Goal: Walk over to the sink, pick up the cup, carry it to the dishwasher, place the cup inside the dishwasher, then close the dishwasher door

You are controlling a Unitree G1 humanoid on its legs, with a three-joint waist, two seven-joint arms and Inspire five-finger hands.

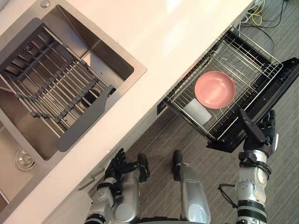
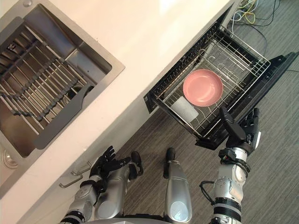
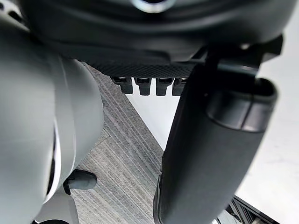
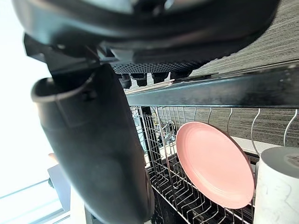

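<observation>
The white cup (image 1: 197,112) lies in the wire rack (image 1: 264,70) of the open dishwasher, just beside a pink plate (image 1: 215,89). The right hand (image 1: 261,135) is at the front edge of the dishwasher door (image 1: 286,79). Its fingers are straight and hold nothing. The left hand (image 1: 117,165) hangs low by the counter (image 1: 177,28), fingers loosely spread.
</observation>
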